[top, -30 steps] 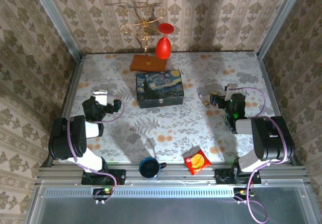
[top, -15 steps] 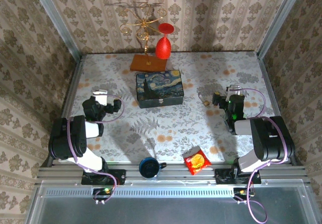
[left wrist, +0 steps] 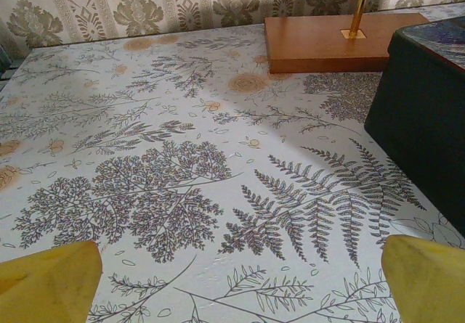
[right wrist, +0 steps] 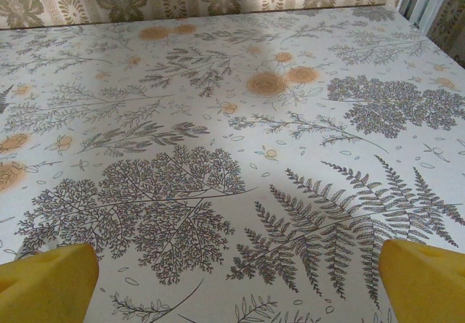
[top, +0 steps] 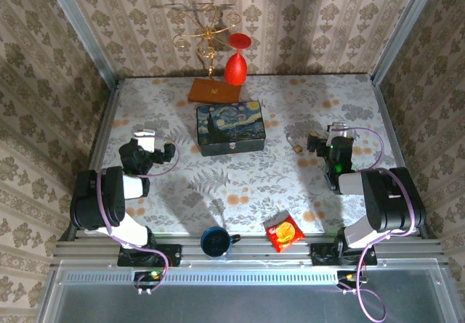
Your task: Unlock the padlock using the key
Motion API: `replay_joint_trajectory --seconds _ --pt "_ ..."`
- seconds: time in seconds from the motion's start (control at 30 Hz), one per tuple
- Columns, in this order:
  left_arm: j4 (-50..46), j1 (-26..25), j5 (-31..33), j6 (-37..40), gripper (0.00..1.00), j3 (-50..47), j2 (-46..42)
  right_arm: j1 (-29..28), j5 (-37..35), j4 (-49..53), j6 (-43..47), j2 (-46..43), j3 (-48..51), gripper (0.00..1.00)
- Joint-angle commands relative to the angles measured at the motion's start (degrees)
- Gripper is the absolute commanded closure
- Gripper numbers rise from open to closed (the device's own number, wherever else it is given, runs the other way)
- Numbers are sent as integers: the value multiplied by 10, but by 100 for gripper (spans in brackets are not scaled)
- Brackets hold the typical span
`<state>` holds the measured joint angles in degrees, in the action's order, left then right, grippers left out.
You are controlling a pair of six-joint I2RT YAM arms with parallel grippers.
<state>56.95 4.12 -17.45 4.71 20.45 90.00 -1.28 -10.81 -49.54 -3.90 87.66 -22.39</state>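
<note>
Two robot arms stand at a floral-patterned table [top: 218, 185]. On it are one tiny pale brass padlock [top: 296, 147], one dark-blue painted box [top: 229, 127], one dark blue mug [top: 215, 241] and one red-and-orange snack packet [top: 284, 232]. The padlock lies right of the box, just beside the right gripper [right wrist: 236, 279], on its left. The right gripper and the left gripper [left wrist: 240, 283] are both spread wide, yellow fingertips [left wrist: 51, 279] apart, holding nothing.

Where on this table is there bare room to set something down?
The widest bare patch lies mid-table, between the dark-blue box and the blue cup and red packet. The far right corner is also free. It is crowded behind the box, by the wooden stand, and near the padlock.
</note>
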Motion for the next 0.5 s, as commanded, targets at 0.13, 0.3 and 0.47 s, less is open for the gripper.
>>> replay_joint_trajectory --seconds 0.13,0.3,0.47 --pt "-7 -16 7 9 0 4 -6 -3 -19 -16 -7 -2 5 0" --pt "-8 -18 10 9 0 5 -7 -3 -19 -16 -7 -2 5 0" --pt "-8 -18 10 9 0 4 -7 -3 -19 -16 -7 -2 5 0"
